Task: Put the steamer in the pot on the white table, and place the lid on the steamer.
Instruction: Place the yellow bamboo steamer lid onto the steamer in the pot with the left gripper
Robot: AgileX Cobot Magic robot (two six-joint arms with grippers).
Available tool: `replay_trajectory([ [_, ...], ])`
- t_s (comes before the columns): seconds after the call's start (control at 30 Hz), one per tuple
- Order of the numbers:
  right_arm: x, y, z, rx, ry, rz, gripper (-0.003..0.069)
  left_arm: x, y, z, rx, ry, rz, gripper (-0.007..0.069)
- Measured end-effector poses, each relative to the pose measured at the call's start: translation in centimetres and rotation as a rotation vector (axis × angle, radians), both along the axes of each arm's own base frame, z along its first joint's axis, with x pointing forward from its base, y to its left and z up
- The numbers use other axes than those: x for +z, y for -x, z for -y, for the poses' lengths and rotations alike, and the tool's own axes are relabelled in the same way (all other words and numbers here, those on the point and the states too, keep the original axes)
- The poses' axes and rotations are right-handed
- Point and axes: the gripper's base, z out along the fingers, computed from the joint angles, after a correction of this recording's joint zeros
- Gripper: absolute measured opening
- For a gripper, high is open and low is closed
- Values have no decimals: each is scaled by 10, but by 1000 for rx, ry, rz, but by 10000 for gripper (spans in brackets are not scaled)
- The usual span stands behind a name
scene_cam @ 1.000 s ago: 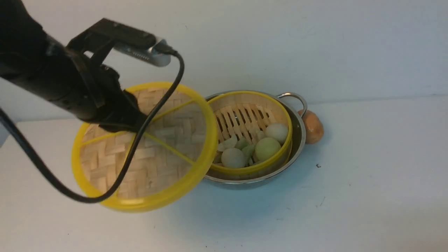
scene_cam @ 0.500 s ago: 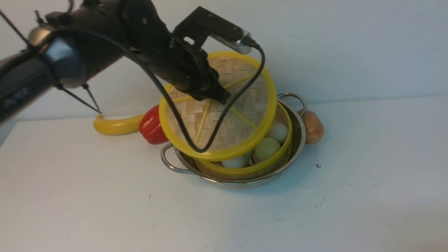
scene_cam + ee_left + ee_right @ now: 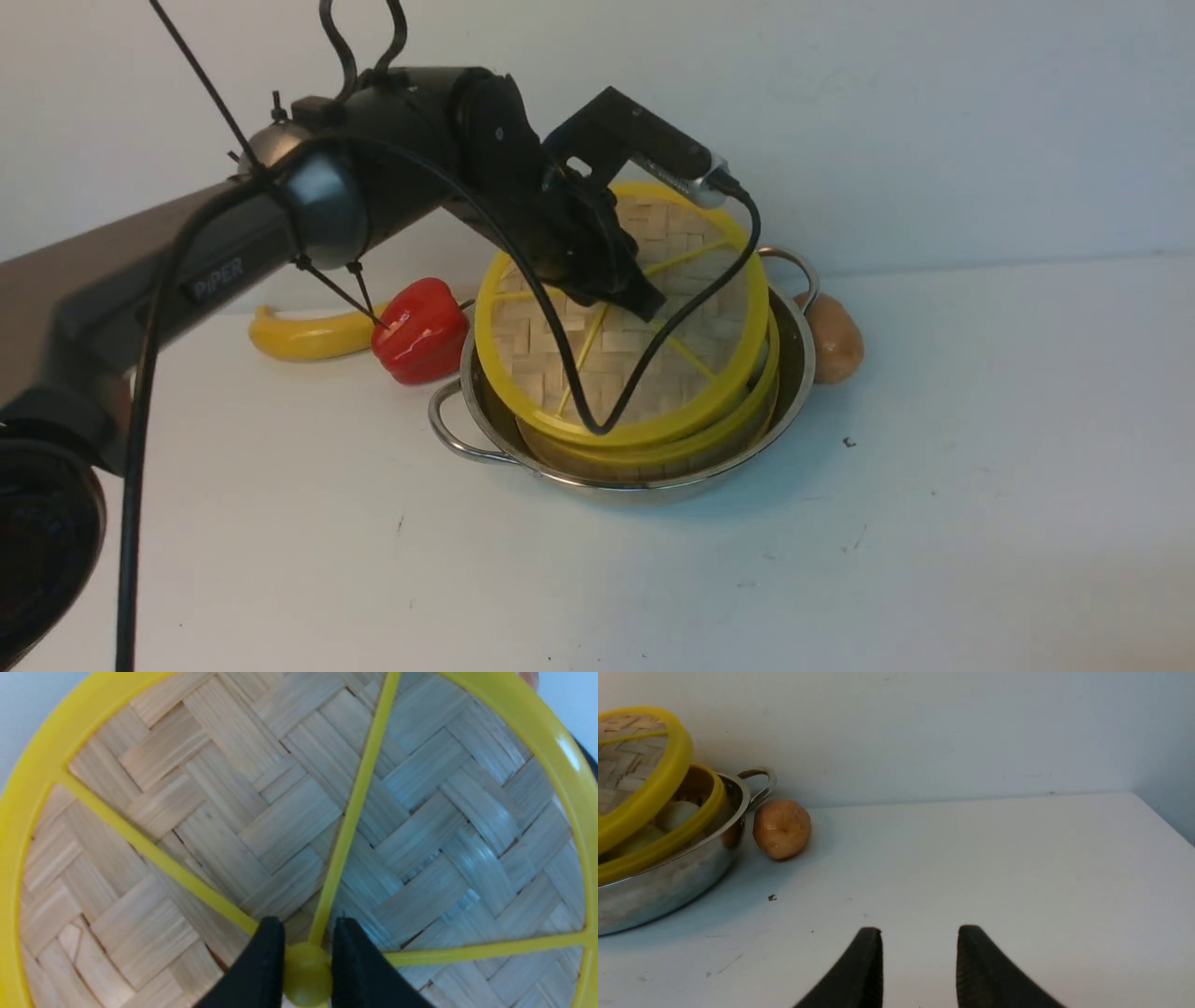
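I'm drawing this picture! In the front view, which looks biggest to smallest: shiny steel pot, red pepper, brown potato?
1. Shiny steel pot, largest.
2. Glossy red bell pepper.
3. Round brown potato, smallest, though the pot hides its edge.

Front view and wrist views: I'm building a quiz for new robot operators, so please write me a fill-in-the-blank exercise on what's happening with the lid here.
1. The gripper shut on the lid's knob belongs to the ____ arm.
2. The lid is held ____ over the steamer, one edge higher than the other.
3. The steamer sits ____ the pot.
4. The right gripper is ____ and holds nothing.
Missing words: left; tilted; inside; open.
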Motion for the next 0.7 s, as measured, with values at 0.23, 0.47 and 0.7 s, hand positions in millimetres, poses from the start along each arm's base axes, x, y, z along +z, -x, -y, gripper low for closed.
replay_trajectory([
  [0.23, 0, 0, 0, 0, 0, 0, 242, -6, -1, 5, -8, -2, 3, 115],
  [0.47, 0, 0, 0, 0, 0, 0, 242, -2, 5, 3, -18, -18, -34, 115],
  [0.7, 0, 0, 0, 0, 0, 0, 242, 4, 7, 4, -21, -14, -19, 115],
])
